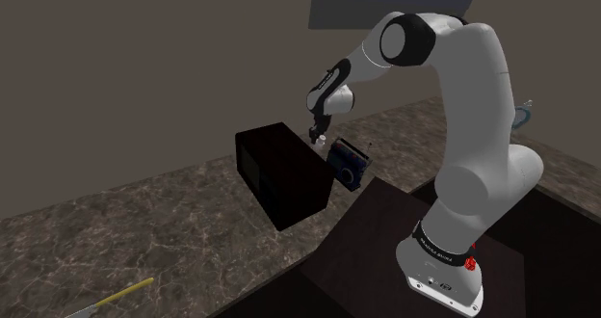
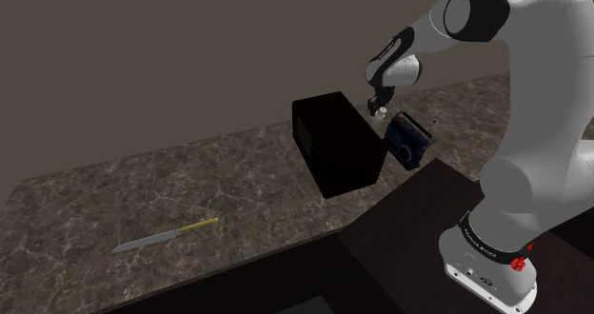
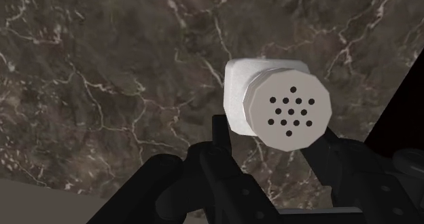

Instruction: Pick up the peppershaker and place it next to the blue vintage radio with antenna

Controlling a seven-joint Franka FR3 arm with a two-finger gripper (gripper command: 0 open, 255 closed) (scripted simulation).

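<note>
Half done: claw (image 3: 272,140) pinching white pepper shaker (image 3: 285,107), apparently lifted; blue radio (image 1: 347,162) near, below claw; set-down remains.

Exterior views behind stand (image 1: 376,231); wrist view close above counter (image 3: 102,66)

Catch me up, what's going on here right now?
The arm's black gripper is shut on the white pepper shaker, whose holed cap faces the wrist camera. It holds the shaker over the dark marble counter, close by the blue radio and the black box. Whether the shaker already touches the counter can't be told. The fingers have not let go yet.
</note>
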